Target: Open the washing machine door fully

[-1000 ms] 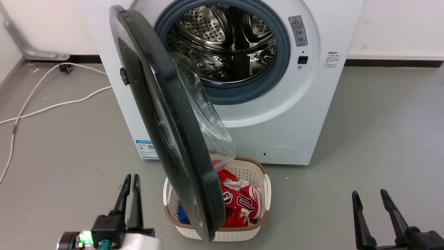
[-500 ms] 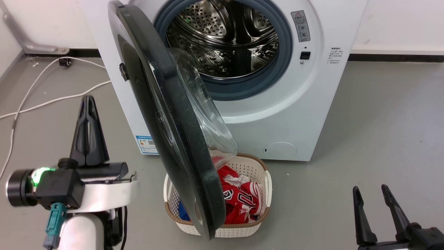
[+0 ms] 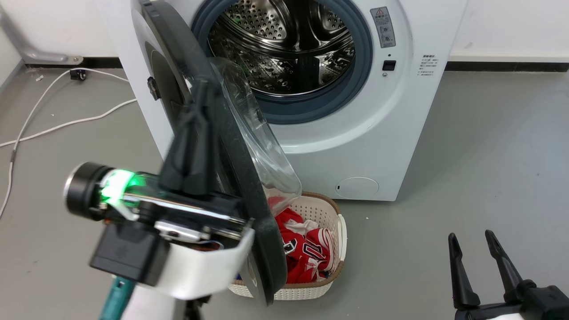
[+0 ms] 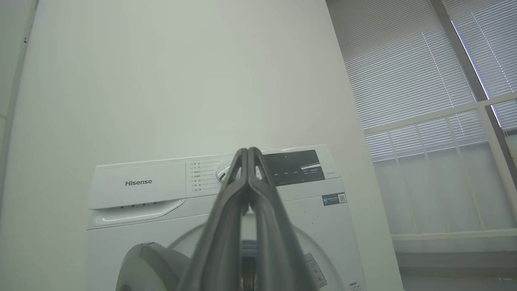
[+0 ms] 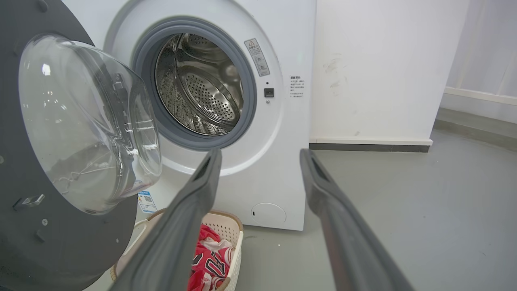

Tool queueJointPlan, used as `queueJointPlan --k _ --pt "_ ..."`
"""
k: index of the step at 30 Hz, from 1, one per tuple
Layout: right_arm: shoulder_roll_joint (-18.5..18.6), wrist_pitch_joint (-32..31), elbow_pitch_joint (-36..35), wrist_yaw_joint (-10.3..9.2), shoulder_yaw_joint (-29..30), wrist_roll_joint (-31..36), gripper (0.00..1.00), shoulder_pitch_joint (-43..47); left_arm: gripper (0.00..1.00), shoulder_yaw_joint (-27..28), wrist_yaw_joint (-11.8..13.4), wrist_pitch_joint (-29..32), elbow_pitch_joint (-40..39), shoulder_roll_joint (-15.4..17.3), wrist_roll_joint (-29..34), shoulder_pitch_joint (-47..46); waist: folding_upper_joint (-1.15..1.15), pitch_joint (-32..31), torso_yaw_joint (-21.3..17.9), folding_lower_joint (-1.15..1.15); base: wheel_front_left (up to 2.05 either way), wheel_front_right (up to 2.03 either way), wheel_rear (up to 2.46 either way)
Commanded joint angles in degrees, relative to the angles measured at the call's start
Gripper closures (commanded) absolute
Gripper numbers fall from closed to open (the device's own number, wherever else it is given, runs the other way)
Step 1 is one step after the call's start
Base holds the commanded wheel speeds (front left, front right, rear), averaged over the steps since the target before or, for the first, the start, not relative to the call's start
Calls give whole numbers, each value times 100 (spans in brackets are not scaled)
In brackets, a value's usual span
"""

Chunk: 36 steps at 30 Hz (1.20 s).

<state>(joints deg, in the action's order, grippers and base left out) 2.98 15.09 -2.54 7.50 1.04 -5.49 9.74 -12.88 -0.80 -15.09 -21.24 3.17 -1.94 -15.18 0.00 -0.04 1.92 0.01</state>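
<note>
Black washing machine door [image 3: 266, 240]; white machine [image 3: 355, 146]; grey floor [image 3: 466, 155]; cream perforated basket [image 3: 311, 290]; red-and-white garment [image 3: 306, 258], perhaps lettered.

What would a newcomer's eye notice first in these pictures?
The big black washing machine door, with its clear glass bowl, stands partly open before the steel drum. The left claw, shut, points up in front of the door in the head view. A white basket of red clothes sits below it.
</note>
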Motion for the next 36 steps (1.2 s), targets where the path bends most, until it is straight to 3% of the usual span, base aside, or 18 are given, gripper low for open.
queueJointPlan --k 1,22,28,36 --pt "-20 10 -12 -2 -21 17 0 -46 100 -150 -22 -12 -56 -11 -19 -76 0 3 12 -1 0 0 0" --pt "-20 10 66 -2 -122 32 0 -85 100 -2524 -193 -12 376 -31 -263 122 0 79 114 -1 0 0 0" --pt "-20 10 96 -2 -116 50 0 -75 100 -2836 -242 -12 636 -31 -287 402 0 94 149 -1 0 0 0" --pt "-20 10 130 -2 -144 70 0 -127 100 -2816 -300 -12 1073 -29 -310 718 0 146 220 -1 0 0 0"
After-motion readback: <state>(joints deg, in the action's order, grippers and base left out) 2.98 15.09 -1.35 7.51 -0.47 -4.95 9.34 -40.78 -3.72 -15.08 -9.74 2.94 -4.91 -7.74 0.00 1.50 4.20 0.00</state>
